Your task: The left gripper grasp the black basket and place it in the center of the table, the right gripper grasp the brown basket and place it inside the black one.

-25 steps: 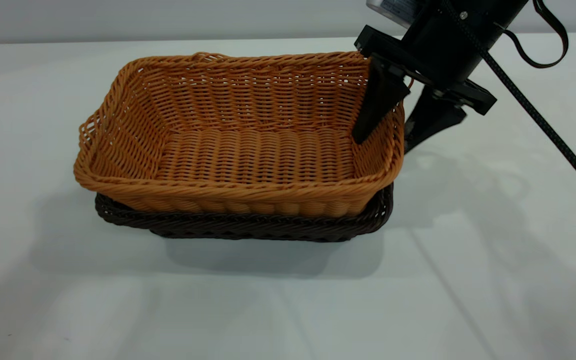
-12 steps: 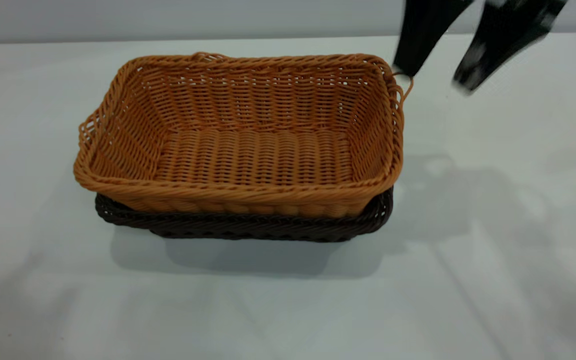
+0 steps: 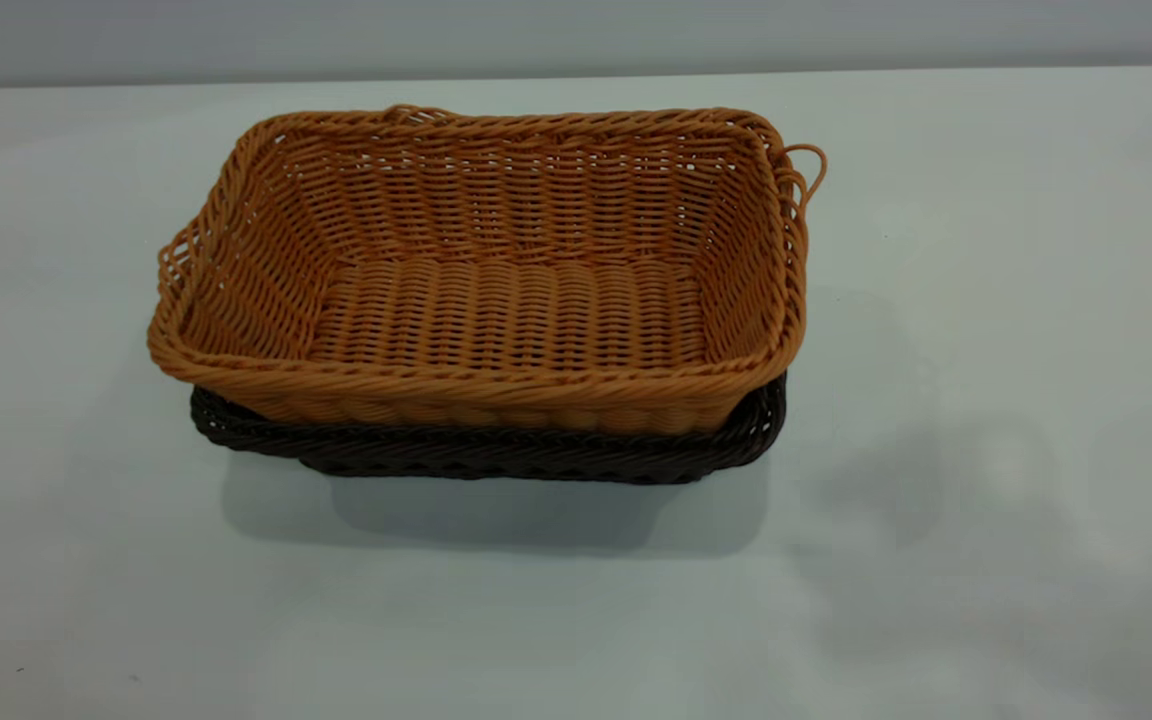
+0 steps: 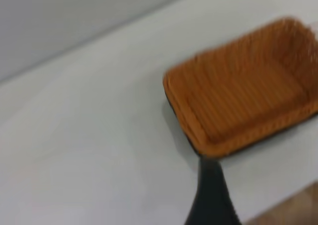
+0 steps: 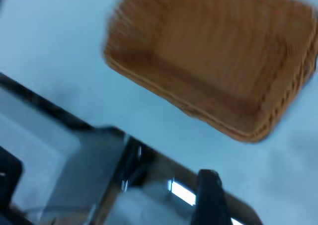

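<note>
The brown basket (image 3: 496, 300) sits nested inside the black basket (image 3: 496, 455) in the middle of the table (image 3: 986, 400). Only the black basket's braided rim shows below it at the front and the right. Neither gripper shows in the exterior view. In the left wrist view the left gripper (image 4: 211, 195) shows as one dark shape, well back from both baskets: the brown one (image 4: 243, 101) and a dark sliver of the black one (image 4: 180, 125). In the right wrist view one finger (image 5: 208, 197) of the right gripper stands alone, high above the brown basket (image 5: 218, 56) and empty.
A grey wall (image 3: 536, 35) runs behind the table's far edge. The right wrist view shows the table's edge with a dark frame and glossy floor (image 5: 64, 150) beyond it. The left wrist view shows a brown strip (image 4: 298, 205) past the table's edge.
The right gripper had its open fingers astride the brown basket's right wall. It lifted up and away to the right and has left the exterior view. The baskets have not moved.
</note>
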Motion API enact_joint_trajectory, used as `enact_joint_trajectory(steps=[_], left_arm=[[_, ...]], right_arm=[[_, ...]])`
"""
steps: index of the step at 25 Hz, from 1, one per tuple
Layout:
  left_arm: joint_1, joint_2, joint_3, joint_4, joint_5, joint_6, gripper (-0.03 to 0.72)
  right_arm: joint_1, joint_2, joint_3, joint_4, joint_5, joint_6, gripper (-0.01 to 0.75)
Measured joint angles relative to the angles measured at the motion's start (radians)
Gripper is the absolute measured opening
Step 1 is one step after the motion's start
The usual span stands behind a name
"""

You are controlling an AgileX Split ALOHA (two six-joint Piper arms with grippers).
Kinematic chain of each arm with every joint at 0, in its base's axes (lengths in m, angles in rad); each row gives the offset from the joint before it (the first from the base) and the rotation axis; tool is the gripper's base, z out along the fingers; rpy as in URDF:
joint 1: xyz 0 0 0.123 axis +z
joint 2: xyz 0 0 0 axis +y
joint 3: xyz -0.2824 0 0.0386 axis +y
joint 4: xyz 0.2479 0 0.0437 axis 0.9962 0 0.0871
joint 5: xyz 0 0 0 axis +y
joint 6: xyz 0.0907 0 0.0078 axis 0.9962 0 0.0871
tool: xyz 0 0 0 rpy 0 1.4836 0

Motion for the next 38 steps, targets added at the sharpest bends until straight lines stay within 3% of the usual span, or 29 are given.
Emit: enact_joint_trajectory(steps=[6,15,19,24,38], left_arm=[[0.0,-0.084,0.283,-0.012,0.0,-0.006,0.47],[0.0,-0.295,0.67,-0.107,0.0,-0.021,0.47],[0.0,-0.432,0.695,-0.117,0.0,-0.038,0.47],[0.0,-0.56,0.726,-0.116,-0.028,-0.044,0.47],[0.0,-0.587,0.735,-0.104,-0.049,-0.063,0.47]], right_arm=[[0.0,-0.379,0.092,-0.094,0.016,0.056,0.44],[0.0,-0.998,0.573,-0.256,0.034,0.19,0.47],[0.0,-1.204,0.716,-0.421,0.027,0.203,0.473],[0.0,-1.246,0.863,-0.498,-0.049,0.239,0.473],[0.0,-1.246,0.877,-0.486,-0.087,0.241,0.475]])
